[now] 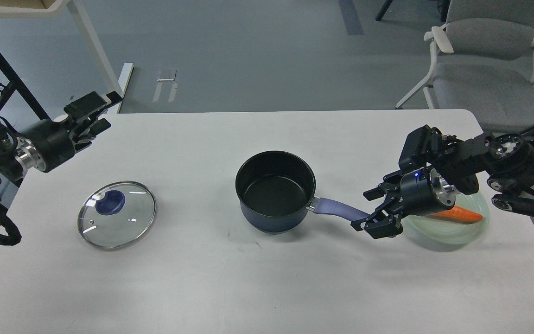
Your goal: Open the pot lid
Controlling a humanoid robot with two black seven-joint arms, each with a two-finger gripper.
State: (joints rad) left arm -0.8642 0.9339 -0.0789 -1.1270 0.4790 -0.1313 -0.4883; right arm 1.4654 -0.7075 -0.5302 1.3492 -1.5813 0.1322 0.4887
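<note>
A dark blue pot [274, 190] with a black inside stands uncovered at the table's middle, its purple handle [336, 209] pointing right. The glass lid [117, 214] with a blue knob lies flat on the table at the left, apart from the pot. My left gripper [98, 115] is open and empty, raised above the table's back left corner, well clear of the lid. My right gripper [374, 209] is open, its fingers spread above and below the tip of the handle.
A pale green plate [457, 234] with an orange carrot [461, 214] sits at the right, partly under my right arm. A grey chair [489, 69] stands behind the table's right corner. A white desk leg [98, 55] stands back left.
</note>
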